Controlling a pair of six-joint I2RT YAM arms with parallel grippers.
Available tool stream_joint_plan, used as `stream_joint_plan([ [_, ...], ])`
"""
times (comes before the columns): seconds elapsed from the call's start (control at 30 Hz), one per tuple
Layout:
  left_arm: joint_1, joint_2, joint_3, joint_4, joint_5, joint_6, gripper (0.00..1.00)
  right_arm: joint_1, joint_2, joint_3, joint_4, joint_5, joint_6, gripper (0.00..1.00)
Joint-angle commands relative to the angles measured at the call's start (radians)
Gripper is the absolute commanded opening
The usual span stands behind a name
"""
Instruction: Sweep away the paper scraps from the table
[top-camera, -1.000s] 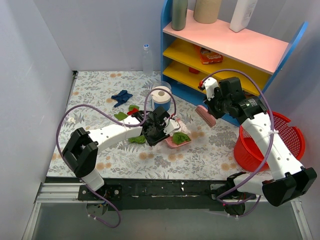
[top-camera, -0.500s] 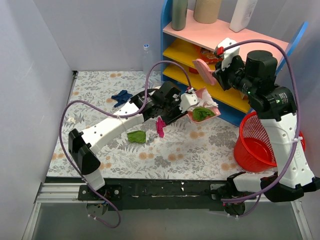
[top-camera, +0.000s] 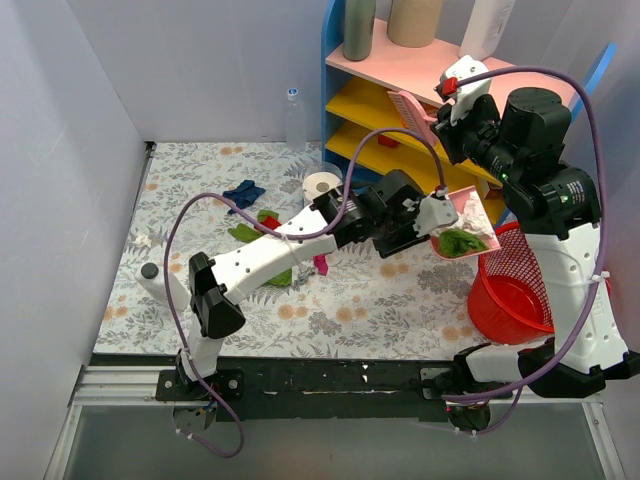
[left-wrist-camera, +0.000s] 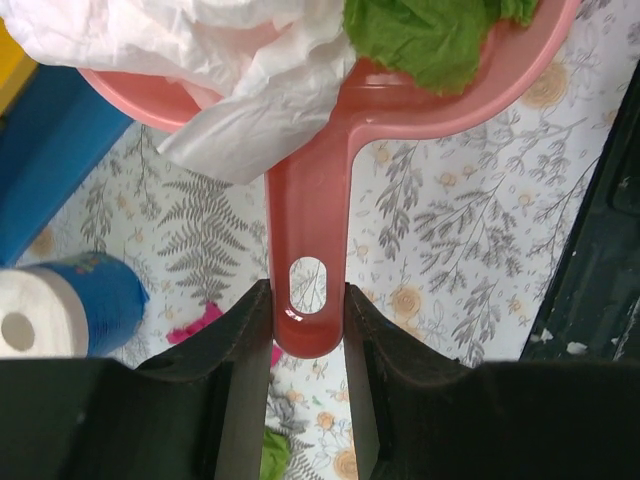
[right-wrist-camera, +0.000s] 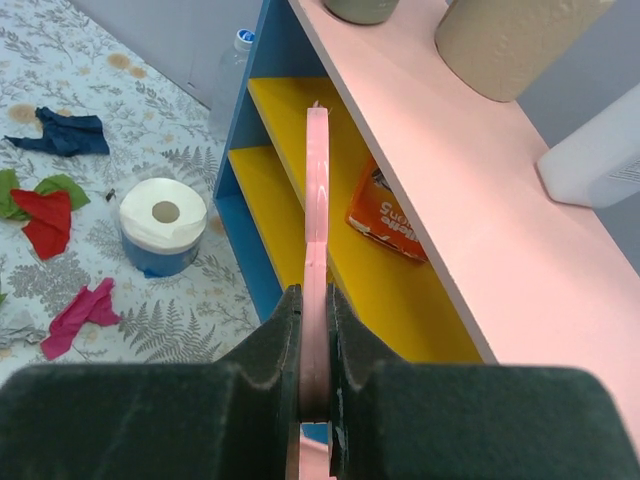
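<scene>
My left gripper (top-camera: 424, 222) (left-wrist-camera: 308, 300) is shut on the handle of a pink dustpan (top-camera: 463, 226) (left-wrist-camera: 312, 230) and holds it in the air, next to the red basket's rim. In the pan lie a green scrap (top-camera: 460, 242) (left-wrist-camera: 430, 35) and a whitish paper (top-camera: 471, 209) (left-wrist-camera: 250, 80). My right gripper (top-camera: 452, 110) (right-wrist-camera: 316, 330) is shut on a pink brush (top-camera: 412, 106) (right-wrist-camera: 317, 200), held high by the shelf. On the flowered table (top-camera: 400, 300) lie dark blue (top-camera: 243, 193) (right-wrist-camera: 65, 133), red (top-camera: 267, 222) (right-wrist-camera: 45, 220), green (top-camera: 275, 275) and magenta (top-camera: 320, 265) (right-wrist-camera: 85, 310) scraps.
A red basket (top-camera: 515, 290) stands at the right, on the table. A blue shelf (top-camera: 440, 120) with pink and yellow boards stands at the back right. A white paper roll in a blue cup (top-camera: 320, 186) (right-wrist-camera: 163, 225) stands before it. A clear bottle (top-camera: 294, 118) is at the back.
My left arm has carried the dustpan with the green and whitish scraps to the right, up to the red basket. My right gripper has lifted the brush much higher.
</scene>
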Motion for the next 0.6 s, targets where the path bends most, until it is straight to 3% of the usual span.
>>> stream_joint_plan([
  [0.0,-0.055,0.030,0.131,0.001,-0.020,-0.002,0.00,0.000,-0.020,0.024,0.089,0.024,-0.019,0.01],
  [0.57,-0.114,0.133,0.240,0.136,-0.230,0.157,0.00,-0.021,-0.003,0.054,0.109,0.065,0.002,0.01],
])
